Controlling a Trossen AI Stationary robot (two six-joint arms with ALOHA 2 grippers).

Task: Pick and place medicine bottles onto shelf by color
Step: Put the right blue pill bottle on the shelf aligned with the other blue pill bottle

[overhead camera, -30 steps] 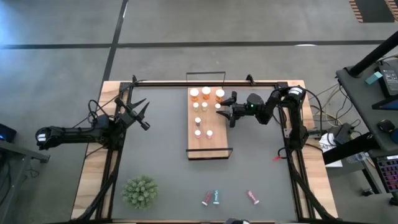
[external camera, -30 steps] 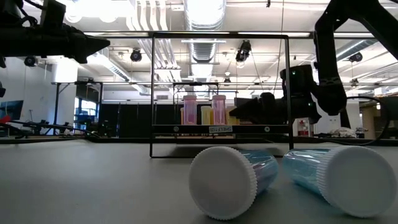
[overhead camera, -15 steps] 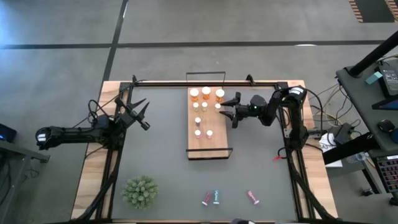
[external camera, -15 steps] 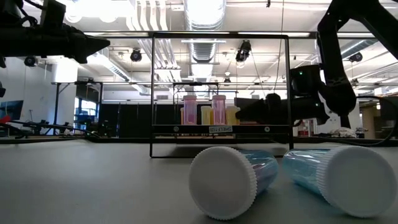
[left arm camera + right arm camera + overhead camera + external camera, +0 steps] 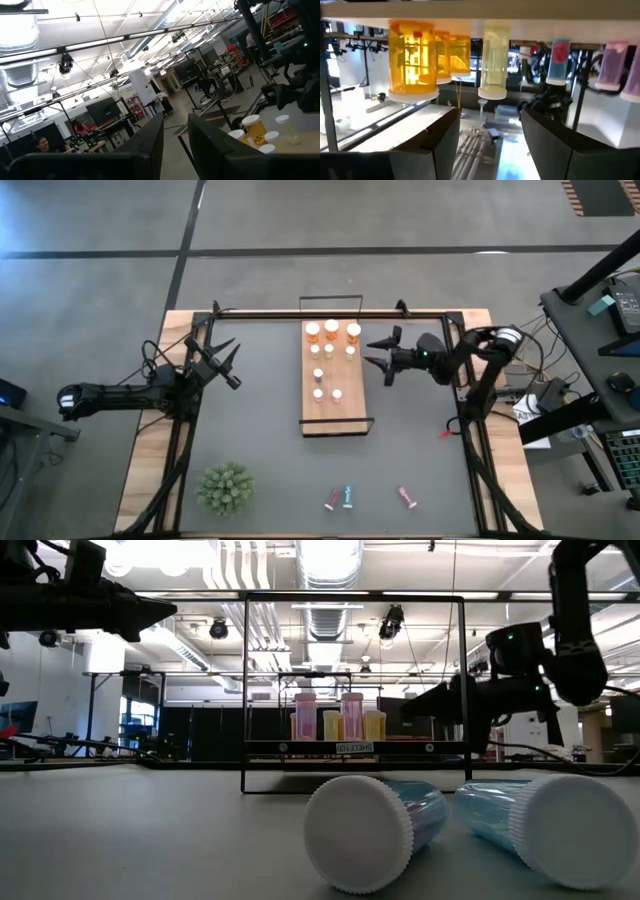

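The shelf, a light-wood board with black wire ends, lies at the table's middle. Several white-capped bottles stand upright on it: three orange ones at its far end, slimmer ones in front of them. They also show in the right wrist view. My right gripper is open and empty, level, just right of the shelf's far part. My left gripper is open and empty, well left of the shelf. Three bottles lie on their sides near the table's near edge: pink, teal, pink-red.
A green spiky plant stands at the near left. In the low view two lying bottles fill the foreground before the shelf's wire frame. Bare grey tabletop lies between the shelf and the near bottles.
My right gripper has drawn back level from the shelf's far bottles toward the table's right edge, staying open. In the low view a yellowish bottle on the shelf, hidden by the gripper before, now shows. My left arm has kept still.
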